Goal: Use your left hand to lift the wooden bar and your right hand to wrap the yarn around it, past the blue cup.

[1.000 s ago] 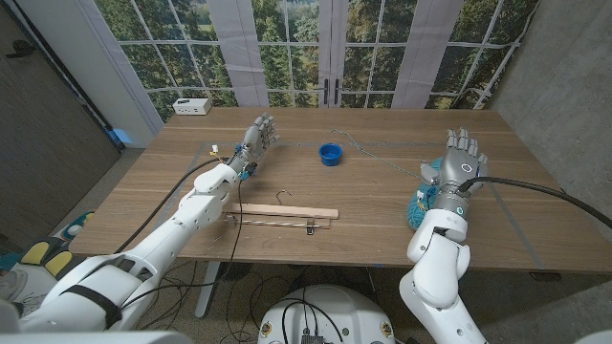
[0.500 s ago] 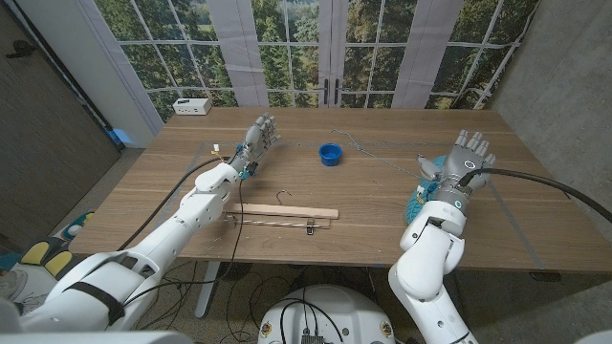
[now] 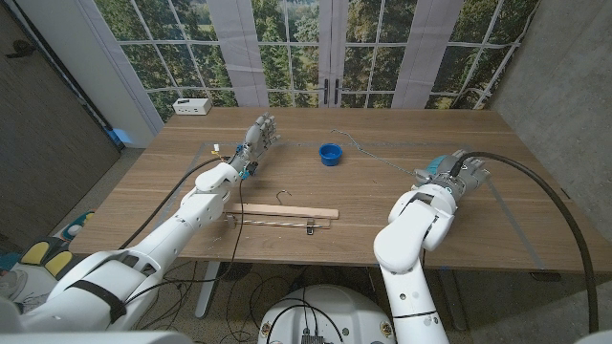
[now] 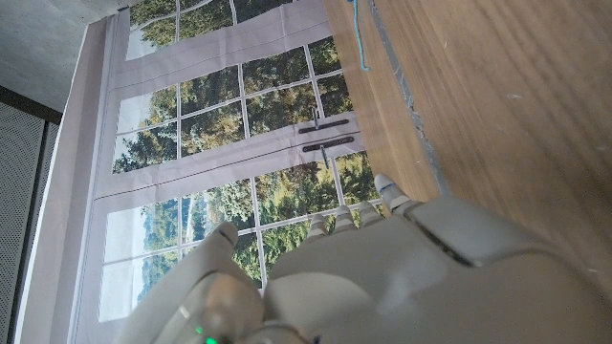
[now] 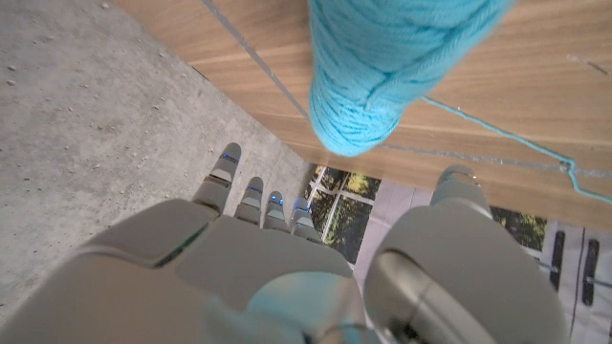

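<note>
Right hand [image 3: 459, 174] hovers empty, fingers spread, over the yarn [image 5: 382, 67]; wooden surface [image 3: 382, 220] by a backdrop of tall windows [image 3: 325, 48].

Premises are presenting as a robot test room in an office-type building. A wooden table [image 3: 316, 182] is standing on grey carpet, facing a backdrop printed with tall white-framed windows [image 3: 325, 48] that are looking onto trees. A white power strip [image 3: 192, 106] is sitting at the table's far corner.

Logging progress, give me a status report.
Left hand open, away from wooden bar. Right hand open over turquoise yarn ball. Blue cup between.
</note>
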